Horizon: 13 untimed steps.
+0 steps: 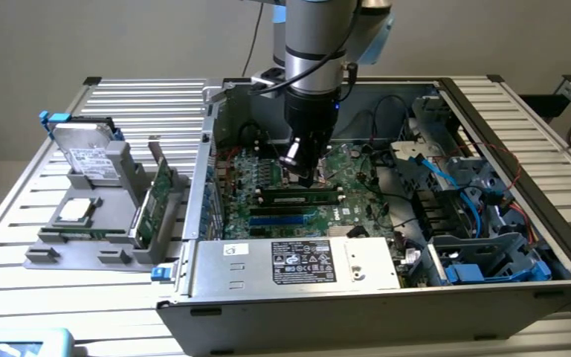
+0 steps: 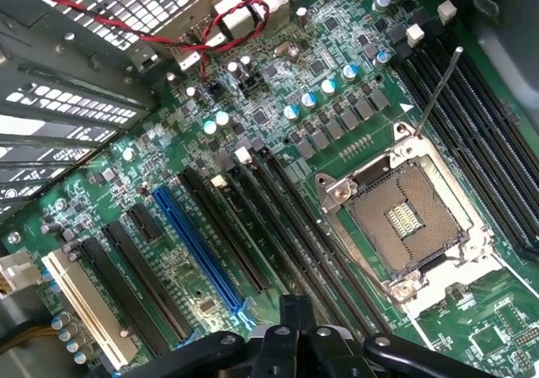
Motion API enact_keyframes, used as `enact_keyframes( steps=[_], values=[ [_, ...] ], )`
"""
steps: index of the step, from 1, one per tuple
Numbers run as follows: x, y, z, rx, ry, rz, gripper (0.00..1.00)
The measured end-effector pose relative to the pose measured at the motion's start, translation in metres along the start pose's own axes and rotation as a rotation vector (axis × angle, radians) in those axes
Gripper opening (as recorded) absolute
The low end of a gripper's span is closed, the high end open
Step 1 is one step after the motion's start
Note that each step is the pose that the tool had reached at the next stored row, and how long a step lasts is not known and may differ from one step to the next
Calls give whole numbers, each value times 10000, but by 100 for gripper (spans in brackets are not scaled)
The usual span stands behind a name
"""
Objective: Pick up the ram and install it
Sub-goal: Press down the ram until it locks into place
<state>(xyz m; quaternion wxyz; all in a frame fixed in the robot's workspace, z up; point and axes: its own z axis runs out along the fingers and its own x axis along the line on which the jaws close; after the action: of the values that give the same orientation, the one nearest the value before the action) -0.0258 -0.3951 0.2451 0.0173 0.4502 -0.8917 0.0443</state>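
Gripper [image 1: 306, 178] pressed together, holding nothing, low over motherboard [image 1: 350, 167] inside open case [image 1: 365, 290]. Ram [image 1: 299, 198] apparently seated in 1 slot just below the fingertips.

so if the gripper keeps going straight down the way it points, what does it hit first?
Most likely the ram, seated in a motherboard slot: the shut gripper points down just above it. Depth is unclear; the gap may already be closed.

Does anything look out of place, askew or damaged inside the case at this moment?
One thing: the CPU socket is empty and its lever stands raised rather than latched down. The ram lies level along a slot just under the gripper. Nothing looks spilled or damaged.
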Motion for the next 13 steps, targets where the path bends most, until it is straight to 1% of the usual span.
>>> enact_keyframes(
  steps=[6, 13],
  values=[
    [0, 0, 0, 9, 6, 696, 11],
    [0, 0, 0, -10, 32, 1552, 11]
  ],
)
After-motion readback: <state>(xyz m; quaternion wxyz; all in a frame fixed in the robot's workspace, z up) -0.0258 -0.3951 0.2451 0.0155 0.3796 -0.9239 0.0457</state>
